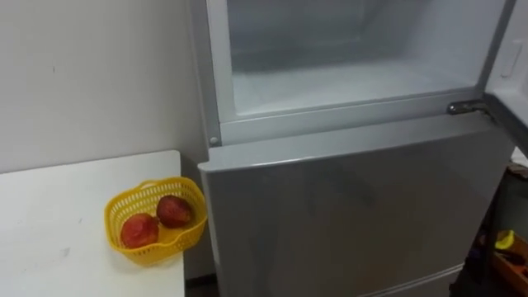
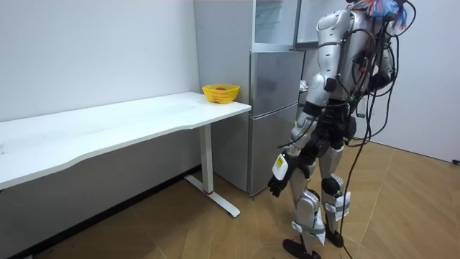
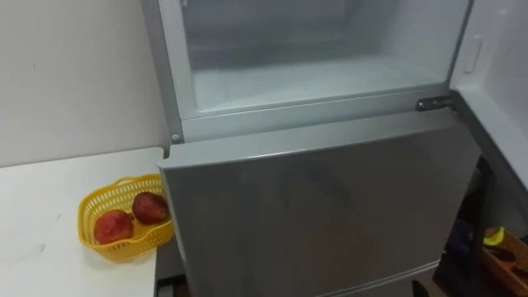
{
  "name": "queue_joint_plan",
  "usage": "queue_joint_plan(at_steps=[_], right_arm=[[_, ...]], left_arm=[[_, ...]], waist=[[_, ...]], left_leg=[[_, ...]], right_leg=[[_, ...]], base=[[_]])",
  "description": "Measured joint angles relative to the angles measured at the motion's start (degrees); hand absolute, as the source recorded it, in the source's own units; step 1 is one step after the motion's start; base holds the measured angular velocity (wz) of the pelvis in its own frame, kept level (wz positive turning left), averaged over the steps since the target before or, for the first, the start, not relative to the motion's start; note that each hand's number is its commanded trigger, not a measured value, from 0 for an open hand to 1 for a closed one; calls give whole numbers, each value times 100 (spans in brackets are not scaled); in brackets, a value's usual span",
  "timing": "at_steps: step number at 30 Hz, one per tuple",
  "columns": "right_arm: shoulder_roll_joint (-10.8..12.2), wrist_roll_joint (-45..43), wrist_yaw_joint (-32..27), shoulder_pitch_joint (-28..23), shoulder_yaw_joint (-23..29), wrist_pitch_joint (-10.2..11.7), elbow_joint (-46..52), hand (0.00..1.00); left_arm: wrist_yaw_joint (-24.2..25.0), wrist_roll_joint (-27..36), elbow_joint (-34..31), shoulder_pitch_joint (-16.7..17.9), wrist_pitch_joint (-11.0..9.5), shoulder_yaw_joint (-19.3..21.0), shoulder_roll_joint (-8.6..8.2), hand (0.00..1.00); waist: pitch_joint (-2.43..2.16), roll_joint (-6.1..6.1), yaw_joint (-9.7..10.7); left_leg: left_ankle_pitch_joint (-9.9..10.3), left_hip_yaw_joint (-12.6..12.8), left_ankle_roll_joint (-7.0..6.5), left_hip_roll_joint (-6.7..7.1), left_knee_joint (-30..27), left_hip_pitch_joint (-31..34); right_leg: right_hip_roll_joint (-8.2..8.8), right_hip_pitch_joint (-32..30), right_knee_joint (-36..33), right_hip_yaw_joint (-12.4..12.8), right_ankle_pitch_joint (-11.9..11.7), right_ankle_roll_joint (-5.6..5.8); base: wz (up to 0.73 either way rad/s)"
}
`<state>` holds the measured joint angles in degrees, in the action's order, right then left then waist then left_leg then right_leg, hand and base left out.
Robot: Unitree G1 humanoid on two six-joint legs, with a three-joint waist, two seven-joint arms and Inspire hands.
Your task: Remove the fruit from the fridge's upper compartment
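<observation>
1. The robot stands upright on the wood floor (image 2: 215, 230), just in front of the fridge (image 1: 346, 206) and facing it.
2. The upper compartment (image 1: 346, 82) is open. Its door (image 1: 511, 74) is swung out to the right, and the pale inner floor and back wall show.
3. The lower door (image 1: 330, 231) is closed.
4. A white table (image 1: 49, 223) stands against the wall (image 1: 91, 74), with its end just beside the fridge's left side.
5. A yellow basket (image 1: 157, 249) sits on the table corner nearest the fridge.
6. Two red fruits lie in the basket, close together. One (image 1: 174, 211) is nearer the fridge and the other (image 1: 139, 230) is nearer the table's middle.
7. In the room view, the left hand (image 2: 277, 185) hangs low beside the thigh, well below the open compartment and away from the basket. It is open.
</observation>
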<state>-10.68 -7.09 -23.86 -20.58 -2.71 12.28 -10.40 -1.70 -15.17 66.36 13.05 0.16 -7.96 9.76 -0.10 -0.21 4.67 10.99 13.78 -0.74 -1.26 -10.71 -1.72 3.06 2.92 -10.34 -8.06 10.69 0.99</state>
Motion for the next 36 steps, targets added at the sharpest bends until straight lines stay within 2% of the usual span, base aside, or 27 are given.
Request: queue_joint_plan(at_steps=[1, 5, 9, 11, 15, 16, 17, 20, 23, 24, 26, 29, 32, 34, 36], right_arm=[[8, -25, -3, -5, 38, 0, -220, 0], [0, 85, -35, 16, 62, -38, -1213, 0], [70, 104, -45, 136, 55, -150, -2311, 0], [103, 103, -24, 235, 56, -354, -2963, 0], [111, 342, 188, 458, 71, -475, -3942, 0], [113, 565, 302, 550, 85, -543, -4360, 0], [127, 768, 423, 634, 143, -670, -4679, 0], [123, 1162, 780, 813, 196, -961, -5477, 0], [133, 1198, 1131, 885, 240, -1275, -5737, 0], [134, 1199, 1188, 898, 269, -1316, -5753, 0], [137, 1176, 1378, 1059, 443, -1454, -5868, 0], [155, 1179, 1537, 1240, 514, -1493, -5899, 0], [226, 983, 1702, 1293, 515, -1481, -5877, 0], [267, 850, 1850, 1324, 507, -1482, -5840, 0], [273, 725, 1984, 1334, 510, -1488, -5841, 0]], left_arm=[[9, -5, -24, -2, 1, 2, -1, 0], [6, -6, -160, 20, 85, 71, 11, 0], [-41, -13, -217, 47, 130, 98, 4, 0], [-28, -66, -223, 35, 214, 110, -13, 0], [52, -69, -222, 39, 356, 183, -11, 0], [112, -66, -221, 61, 391, 301, -16, 0], [136, -80, -233, 47, 462, 365, -14, 0], [254, -278, -228, 23, 607, 523, -12, 0], [361, -432, -233, 29, 756, 562, -26, 0], [367, -440, -234, 30, 786, 569, -29, 0], [443, -467, -234, 62, 860, 799, -54, 0], [527, -476, -235, 77, 930, 987, -55, 0], [610, -559, -234, 78, 963, 998, -62, 0], [626, -580, -231, 71, 975, 997, -77, 0], [627, -580, -239, 47, 985, 997, -101, 0]], waist=[[-14, 15, 20], [-24, -8, -18], [-5, -36, -37], [0, -28, -61], [19, -26, -61], [11, -28, -62], [-2, -52, -54], [1, -63, -72], [3, -56, -156], [4, -55, -173], [7, -73, -212], [35, -132, -212], [60, -161, -235], [61, -170, -269], [45, -132, -330]], left_leg=[[9, -1, 4, -2, -3, 3], [12, 15, 10, -9, 6, 7], [16, 12, 16, -9, 6, -40], [42, 8, 27, -12, 6, -38], [60, -5, 22, -7, 12, -86], [62, -37, 20, -1, 13, -109], [63, -61, 17, 5, -4, -106], [65, -202, 14, 24, -52, -110], [64, -210, 16, 21, -60, -130], [64, -210, 16, 21, -60, -132], [64, -212, 17, 22, -56, -156], [64, -296, 17, 37, -71, -167], [76, -323, 29, 42, -91, -217], [93, -334, 28, 36, -107, -195], [107, -341, 32, 34, -109, -182]], right_leg=[[-5, 8, 67, 1, -1, 0], [-15, 11, 52, 13, -9, -6], [-17, 115, 68, 6, -8, -5], [-19, 132, 74, 7, -5, -1], [-17, 191, 90, 6, -3, 2], [-17, 235, 115, 0, 2, 7], [-18, 283, 170, -15, 3, 8], [3, 298, 172, -136, 35, 15], [-4, 302, 158, -138, 36, 13], [-4, 304, 158, -138, 36, 12], [-3, 320, 160, -140, 40, 7], [3, 381, 176, -178, 53, 10], [9, 470, 242, -231, 69, 10], [8, 475, 252, -269, 69, 10], [7, 466, 254, -275, 70, 11]], base=[[0], [0], [0], [0], [1], [12], [15], [20], [2], [0], [0], [11], [7], [7], [0]])
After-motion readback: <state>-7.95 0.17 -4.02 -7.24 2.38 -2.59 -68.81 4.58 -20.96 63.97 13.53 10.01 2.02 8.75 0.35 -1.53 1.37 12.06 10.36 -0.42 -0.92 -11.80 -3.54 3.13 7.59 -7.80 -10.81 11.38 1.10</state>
